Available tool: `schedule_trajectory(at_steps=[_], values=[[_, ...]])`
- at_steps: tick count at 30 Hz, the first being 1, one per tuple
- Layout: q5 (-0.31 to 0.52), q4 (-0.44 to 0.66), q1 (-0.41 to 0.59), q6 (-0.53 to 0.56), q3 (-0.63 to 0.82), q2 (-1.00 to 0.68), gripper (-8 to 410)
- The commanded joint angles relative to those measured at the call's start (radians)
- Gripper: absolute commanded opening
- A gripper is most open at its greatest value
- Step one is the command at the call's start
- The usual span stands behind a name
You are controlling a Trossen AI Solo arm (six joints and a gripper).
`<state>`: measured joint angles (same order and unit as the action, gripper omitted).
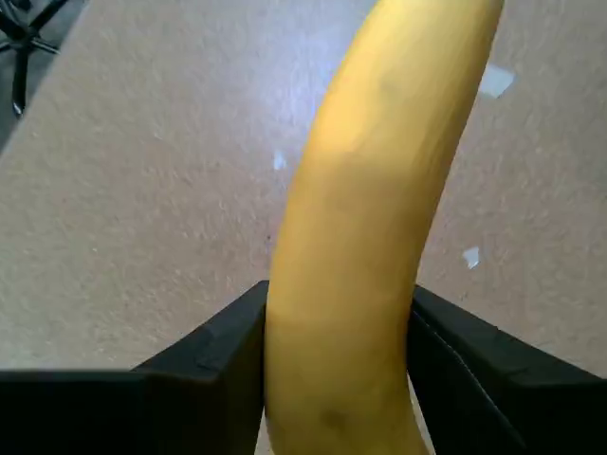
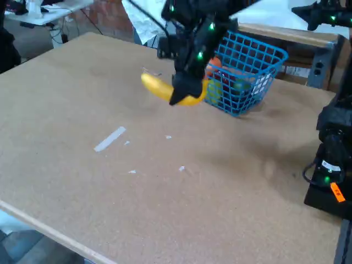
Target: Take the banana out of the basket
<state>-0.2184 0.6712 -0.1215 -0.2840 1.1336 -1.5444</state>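
The yellow banana [image 1: 365,246] fills the middle of the wrist view, clamped between my two black fingers [image 1: 213,365], with bare board behind it. My gripper [image 1: 337,379] is shut on it. In the fixed view the banana [image 2: 159,88] hangs in the air above the board, sticking out left of my gripper [image 2: 184,94]. It is outside and to the left of the blue wire basket [image 2: 258,82]. Inside the basket an orange-red fruit [image 2: 215,65] and a green one [image 2: 237,83] show through the grid.
The wide brown board [image 2: 165,181] carries a white strip of tape [image 2: 110,138] and a few small white scraps [image 2: 181,168]. The arm's black base [image 2: 330,170] stands at the right edge. A shelf and desks lie beyond the far edge.
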Motion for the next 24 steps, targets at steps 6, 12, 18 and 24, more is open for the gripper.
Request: schedule_trajectory(at_steps=[6, 12, 18, 24], values=[[0.044, -0.256, 0.000, 0.027, -0.287, 0.000, -1], [0.044, -0.265, -0.003, 0.028, -0.352, 0.000, -1], [0.042, -0.265, -0.020, 0.019, -0.407, 0.000, -1], [0.041, -0.262, -0.064, -0.026, -0.436, 0.000, -1]])
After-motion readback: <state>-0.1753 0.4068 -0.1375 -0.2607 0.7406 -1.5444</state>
